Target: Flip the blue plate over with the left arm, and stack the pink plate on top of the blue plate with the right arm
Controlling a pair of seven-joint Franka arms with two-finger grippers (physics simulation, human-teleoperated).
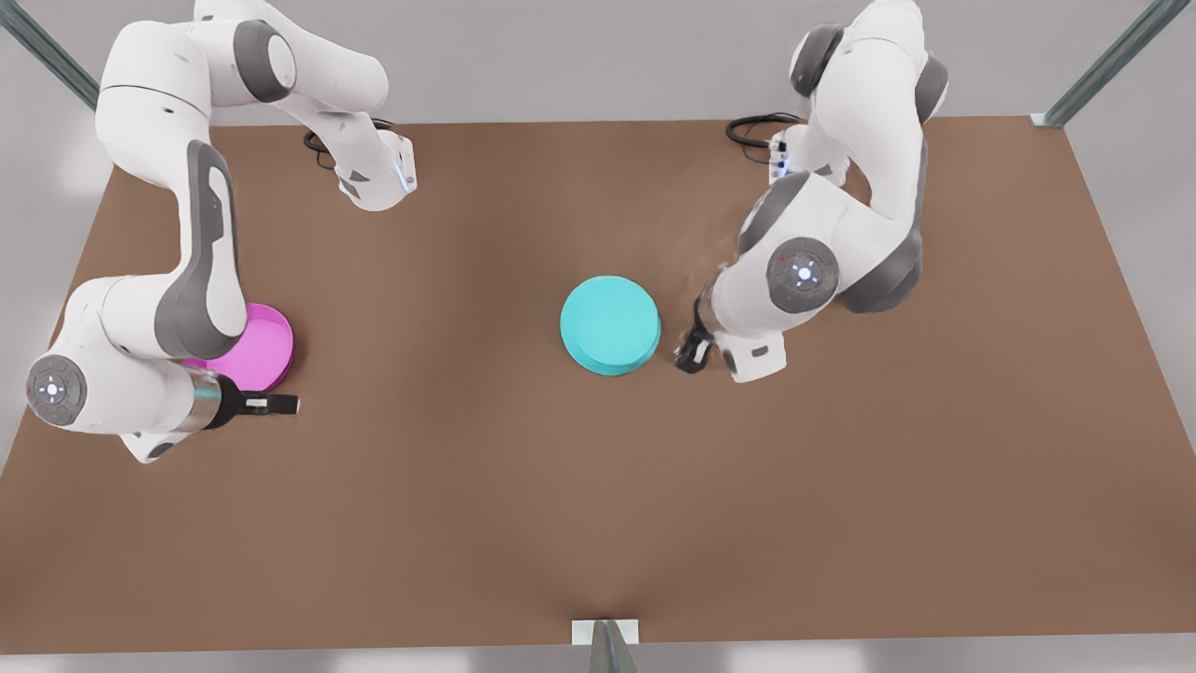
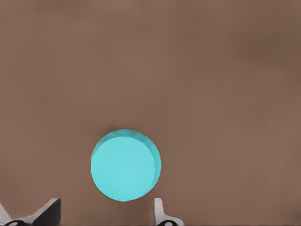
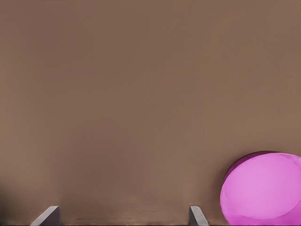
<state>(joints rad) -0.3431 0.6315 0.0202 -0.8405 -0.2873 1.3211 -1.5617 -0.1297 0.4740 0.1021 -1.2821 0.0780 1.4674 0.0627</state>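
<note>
Both tools spread, each just beside its plate.
I see the left tool (image 1: 692,355) by the upturned blue plate (image 1: 610,324); the right tool (image 1: 280,404) by the pink plate (image 1: 257,346).

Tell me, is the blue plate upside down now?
Yes: the blue plate lies base up, a smooth flat disc without inner hollow.

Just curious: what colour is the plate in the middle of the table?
Turquoise-cyan, plain. The blue plate shows best in the left wrist view.

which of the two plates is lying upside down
The blue plate, near the table's middle: its flat base faces up and the rim points down. The pink plate, at the front view's left, sits open side up, showing its hollow and upright rim.
</note>
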